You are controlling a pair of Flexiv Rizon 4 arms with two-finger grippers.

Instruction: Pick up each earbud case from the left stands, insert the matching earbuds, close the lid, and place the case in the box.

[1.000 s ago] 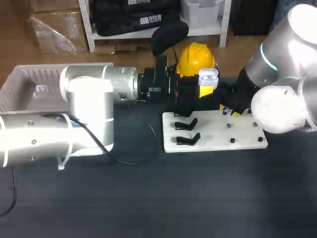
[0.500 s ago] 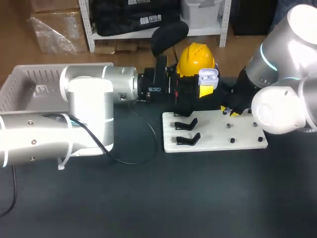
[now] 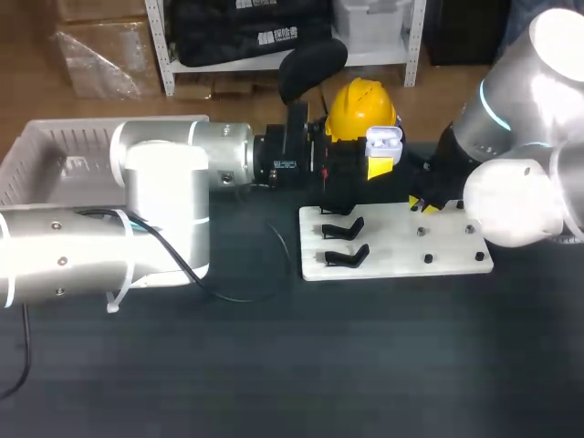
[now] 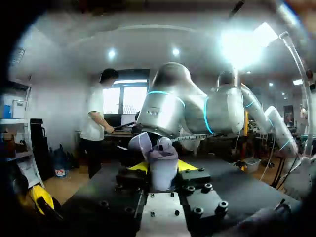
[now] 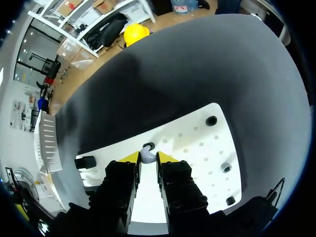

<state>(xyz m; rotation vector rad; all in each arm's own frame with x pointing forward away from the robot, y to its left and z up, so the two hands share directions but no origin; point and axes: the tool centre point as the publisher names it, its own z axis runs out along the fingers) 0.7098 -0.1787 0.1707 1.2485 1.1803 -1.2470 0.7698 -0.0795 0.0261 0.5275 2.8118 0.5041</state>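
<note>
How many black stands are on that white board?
2, both at the white board's left end: one stand near the left gripper, one stand by the front edge. Others may hide under the gripper.

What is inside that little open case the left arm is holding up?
A rounded white top, seemingly one earbud, pokes out of the case beside its raised lid. Anything deeper is hidden by the case's own wall.

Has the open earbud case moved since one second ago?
No. The earbud case keeps the same place above the white board's far edge.
</note>
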